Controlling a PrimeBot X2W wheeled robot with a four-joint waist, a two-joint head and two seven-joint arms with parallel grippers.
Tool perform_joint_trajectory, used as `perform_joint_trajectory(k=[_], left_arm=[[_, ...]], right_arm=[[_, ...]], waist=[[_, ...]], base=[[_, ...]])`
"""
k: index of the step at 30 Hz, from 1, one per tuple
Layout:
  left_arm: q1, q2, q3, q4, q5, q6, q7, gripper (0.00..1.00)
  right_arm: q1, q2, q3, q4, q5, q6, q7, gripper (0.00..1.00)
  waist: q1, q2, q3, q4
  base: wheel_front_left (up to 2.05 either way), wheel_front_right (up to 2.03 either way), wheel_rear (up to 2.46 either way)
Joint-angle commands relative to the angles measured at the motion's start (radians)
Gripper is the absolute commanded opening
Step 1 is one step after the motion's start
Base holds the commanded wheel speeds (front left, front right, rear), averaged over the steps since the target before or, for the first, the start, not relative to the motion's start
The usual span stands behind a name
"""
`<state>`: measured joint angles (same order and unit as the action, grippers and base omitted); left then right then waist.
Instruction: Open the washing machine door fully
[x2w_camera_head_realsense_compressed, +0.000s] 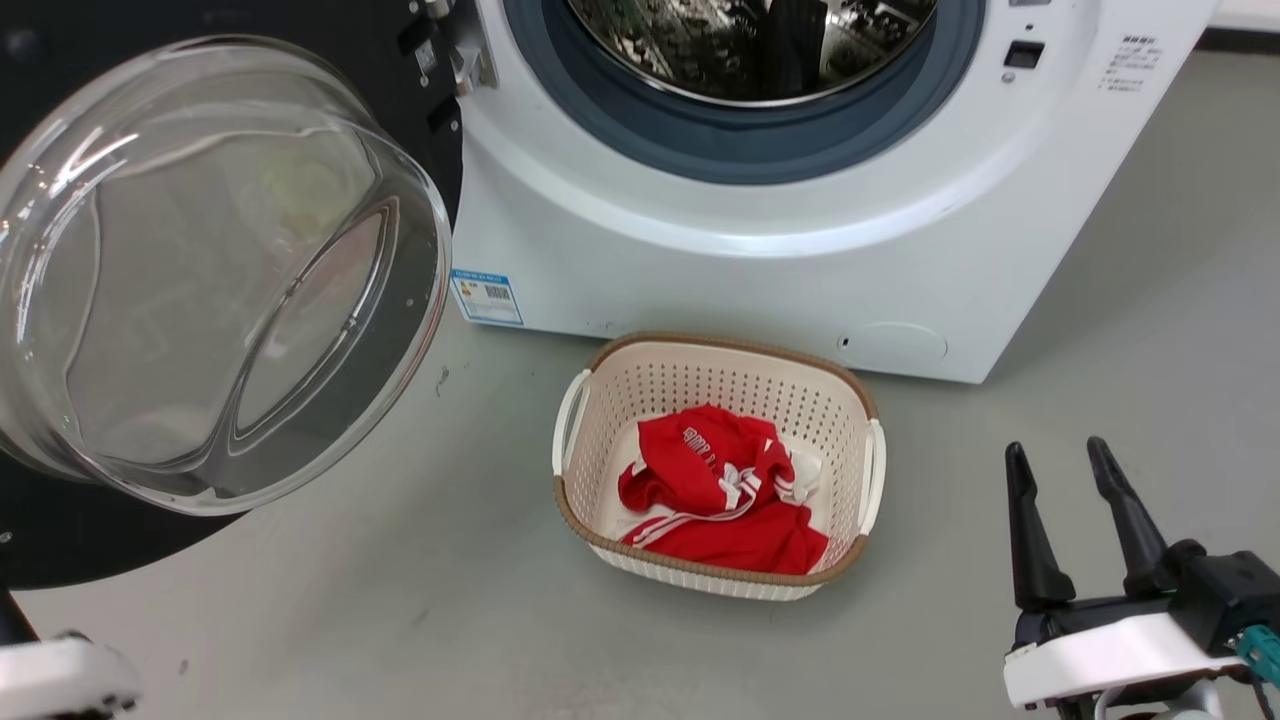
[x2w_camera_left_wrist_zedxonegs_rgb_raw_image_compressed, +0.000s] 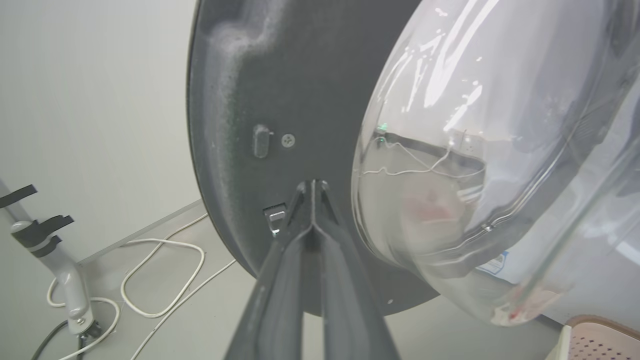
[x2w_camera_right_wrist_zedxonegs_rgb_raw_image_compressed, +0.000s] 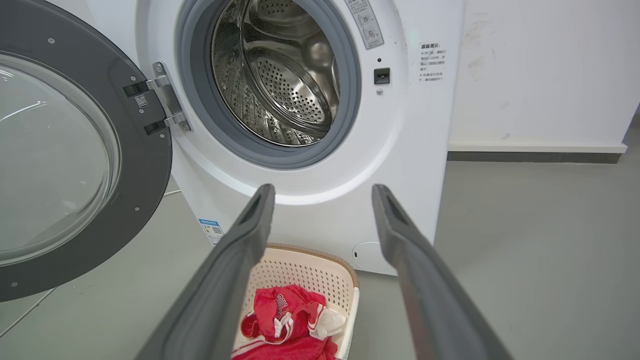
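1. Plainly, the door (x2w_camera_head_realsense_compressed: 220, 270) stands swung out to the left of the machine (x2w_camera_head_realsense_compressed: 760, 270), hinged beside the open drum (x2w_camera_right_wrist_zedxonegs_rgb_raw_image_compressed: 280, 85) (glass bowl bulging toward us).
2. We see the left end effector (x2w_camera_left_wrist_zedxonegs_rgb_raw_image_compressed: 312, 187) pinched closed on nothing, tips seemingly against the door's dark inner face beside the bowl; we judge it serves as a blunt pusher.
3. We keep the right end effector (x2w_camera_head_realsense_compressed: 1055, 448) spread wide and empty, near the basket (x2w_camera_head_realsense_compressed: 720, 345), apart from the door.
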<state>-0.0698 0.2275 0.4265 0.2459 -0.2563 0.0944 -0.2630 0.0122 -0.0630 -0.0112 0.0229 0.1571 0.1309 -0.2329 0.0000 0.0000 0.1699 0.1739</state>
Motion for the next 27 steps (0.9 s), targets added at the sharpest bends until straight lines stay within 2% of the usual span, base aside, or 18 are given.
perform_joint_trajectory(k=[1,5,8,9,10,11,12,13,21,27], left_arm=[[0.042,-0.033,0.011,-0.037,0.021,-0.012,-0.002,0.00],[0.115,-0.112,0.009,-0.121,0.067,-0.043,-0.002,0.00],[0.150,-0.138,-0.013,-0.158,0.091,-0.057,-0.002,0.00],[0.166,-0.149,-0.024,-0.179,0.099,-0.058,-0.002,0.07],[0.183,-0.157,-0.033,-0.198,0.105,-0.056,-0.002,0.39],[0.201,-0.165,-0.050,-0.217,0.108,-0.055,-0.002,0.58],[0.219,-0.171,-0.071,-0.231,0.114,-0.058,-0.002,0.88],[0.231,-0.174,-0.092,-0.242,0.113,-0.060,-0.003,1.00],[0.294,-0.176,-0.235,-0.321,0.092,0.004,-0.003,1.00],[0.262,-0.177,-0.327,-0.328,0.127,-0.005,-0.003,1.00]], right_arm=[[0.010,0.006,0.002,0.008,0.003,0.000,-0.005,1.00],[0.028,0.010,0.005,0.024,0.002,0.000,-0.010,1.00],[0.035,0.012,0.003,0.029,-0.003,0.000,-0.011,1.00],[0.038,0.012,0.002,0.029,-0.005,0.000,-0.012,1.00],[0.041,0.013,0.003,0.030,-0.006,0.000,-0.011,1.00],[0.047,0.013,0.003,0.031,-0.006,0.000,-0.011,1.00],[0.053,0.013,0.002,0.030,-0.009,0.000,-0.010,1.00],[0.056,0.013,0.001,0.030,-0.010,0.000,-0.010,1.00],[0.087,0.014,-0.001,0.029,0.002,0.000,-0.007,1.00],[0.080,0.014,-0.001,0.017,-0.007,0.000,0.000,1.00]], waist=[[0.0000,0.0000,-0.029,-0.002],[0.0000,0.0000,-0.073,-0.002],[0.0000,0.0000,-0.092,-0.003],[0.0000,0.0000,-0.100,-0.005],[0.0000,0.0000,-0.109,-0.008],[0.0000,0.0000,-0.118,-0.009],[0.0000,0.0000,-0.123,-0.010],[0.0000,0.0000,-0.130,-0.010],[0.0000,0.0000,-0.168,-0.004],[0.0000,0.0000,-0.173,-0.044]], base=[[0.00,0.00,0.00],[0.00,0.00,0.00],[0.00,0.00,0.00],[0.00,0.00,0.00],[0.00,0.00,0.00],[0.00,0.00,0.00],[0.00,0.00,0.00],[0.00,0.00,0.00],[0.00,0.00,0.00],[0.00,0.00,0.00]])
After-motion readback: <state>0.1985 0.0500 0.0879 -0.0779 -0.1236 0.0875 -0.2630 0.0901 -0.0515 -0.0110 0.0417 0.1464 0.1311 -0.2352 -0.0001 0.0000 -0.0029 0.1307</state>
